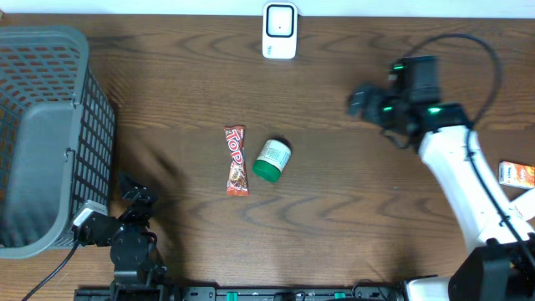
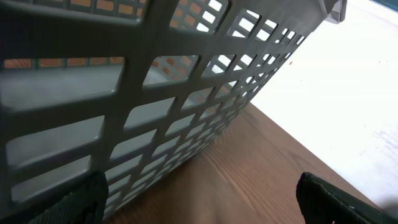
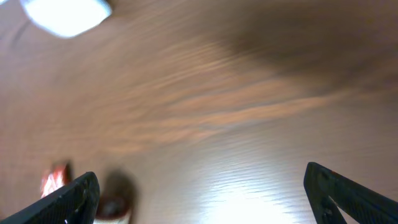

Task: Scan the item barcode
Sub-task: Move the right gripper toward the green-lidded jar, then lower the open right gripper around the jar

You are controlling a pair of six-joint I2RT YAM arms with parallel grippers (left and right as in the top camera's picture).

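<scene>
Right gripper (image 1: 361,102) was seen spread wide with nothing held, over bare table at upper right of the overhead frame. Left gripper (image 1: 132,191) was also released and empty, lower left, just beside the basket (image 1: 50,134) wall. Table (image 1: 334,209): dark brown wood grain, matte; a glare patch was noted in the right wrist view. Basket: grey plastic lattice, rectangular holes. Items were found mid-frame: a red crinkled snack bar (image 1: 236,160) and, just beside it, a white cylindrical jar (image 1: 272,159) with green cap, laid on its side. White rounded scanner (image 1: 279,31) at top centre. Orange carton (image 1: 517,173) at right edge.
</scene>
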